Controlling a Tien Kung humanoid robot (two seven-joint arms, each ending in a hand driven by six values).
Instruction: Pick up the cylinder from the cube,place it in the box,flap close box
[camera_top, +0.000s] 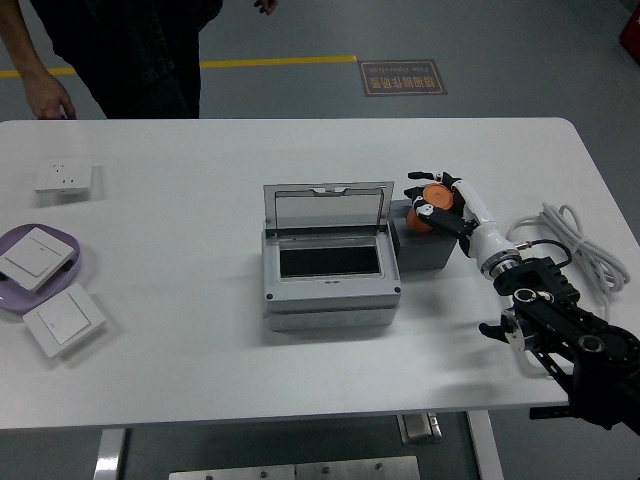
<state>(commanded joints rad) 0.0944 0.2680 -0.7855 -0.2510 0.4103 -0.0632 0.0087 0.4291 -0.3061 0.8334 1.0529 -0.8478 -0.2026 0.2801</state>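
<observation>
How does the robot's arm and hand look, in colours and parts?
Only the right arm shows: black, chunky metal links with round silver joint caps. Its forearm near the wrist is white. The right hand has black fingers. No left arm is visible.

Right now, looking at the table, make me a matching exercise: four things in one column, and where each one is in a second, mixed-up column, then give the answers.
Things:
1. orange cylinder
2. grey box
3. purple tray
4. white cable

Places:
A. at the table's left edge, carrying a white switch plate
B. at the table's right edge, beside the right arm
C. in the right hand, above the dark cube
D. at the table's middle, lid standing open

Pairs: 1-C, 2-D, 3-A, 4-B
</observation>
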